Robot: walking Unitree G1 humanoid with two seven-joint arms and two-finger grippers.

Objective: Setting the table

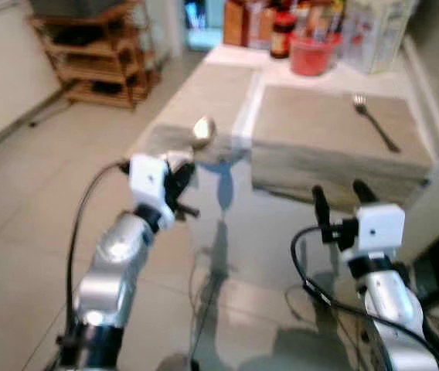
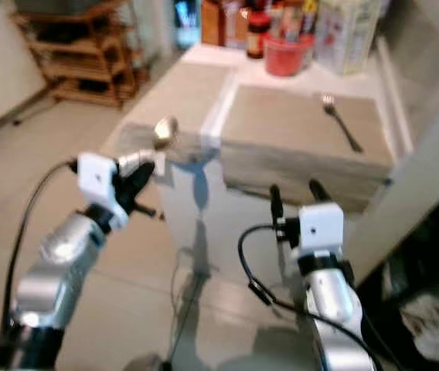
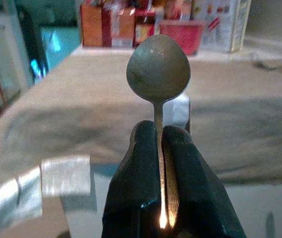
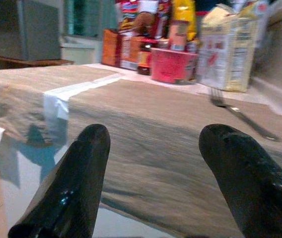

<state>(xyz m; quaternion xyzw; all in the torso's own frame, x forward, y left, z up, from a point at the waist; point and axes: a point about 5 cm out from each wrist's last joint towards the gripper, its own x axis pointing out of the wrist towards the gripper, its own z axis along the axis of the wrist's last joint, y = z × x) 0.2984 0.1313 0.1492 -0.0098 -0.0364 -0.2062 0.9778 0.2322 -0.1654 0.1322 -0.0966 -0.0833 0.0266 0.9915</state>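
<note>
Fork (image 1: 372,121) already lay on the right placemat (image 1: 335,127). Left pincer (image 3: 162,148) pinched the spoon (image 3: 158,69) short of the tabletop (image 1: 227,58); right pincer (image 4: 153,173) spread, empty. Spoon placement remained.

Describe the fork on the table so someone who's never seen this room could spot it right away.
Start at the white table with two beige placemats side by side. On the right placemat, near its far right corner, lies the fork, tines toward the red tub and boxes at the back. It is the only cutlery lying flat; the spoon is held up in the left gripper.
</note>
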